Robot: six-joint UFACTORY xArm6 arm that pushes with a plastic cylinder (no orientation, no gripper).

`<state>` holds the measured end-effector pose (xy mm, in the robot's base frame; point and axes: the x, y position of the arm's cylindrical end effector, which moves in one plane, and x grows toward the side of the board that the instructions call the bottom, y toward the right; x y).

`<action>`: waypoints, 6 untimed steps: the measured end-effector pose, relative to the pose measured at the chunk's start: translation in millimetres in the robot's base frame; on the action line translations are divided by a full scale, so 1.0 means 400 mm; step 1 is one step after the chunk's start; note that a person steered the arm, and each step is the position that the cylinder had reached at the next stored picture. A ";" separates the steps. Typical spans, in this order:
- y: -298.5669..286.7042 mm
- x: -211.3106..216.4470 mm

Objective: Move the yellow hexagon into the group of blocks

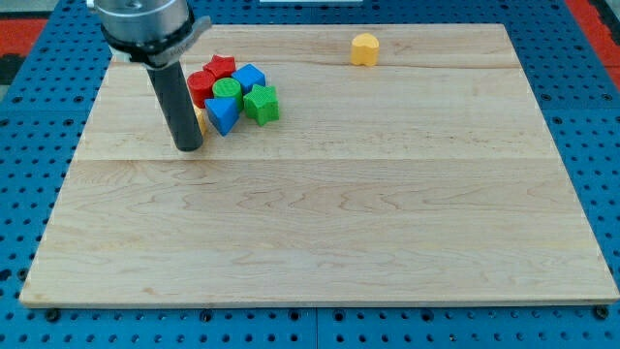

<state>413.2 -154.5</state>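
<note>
The yellow heart (364,48) sits alone near the view's top, right of centre. The group of blocks is at the upper left: a red star (220,66), a red block (201,85), a blue block (251,77), a green round block (227,90), a green star-like block (261,103), a blue triangle (222,115), and a yellow block (200,119) mostly hidden behind the rod. My tip (188,147) rests on the board just left of and below the group, touching or nearly touching the hidden yellow block, far left of the yellow heart.
The wooden board (320,213) lies on a blue pegboard surface (39,116). The arm's grey mount (145,24) hangs over the board's upper left corner.
</note>
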 end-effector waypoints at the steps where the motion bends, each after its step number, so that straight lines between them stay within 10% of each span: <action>1: -0.009 0.021; 6: -0.052 -0.064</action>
<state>387.6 -175.4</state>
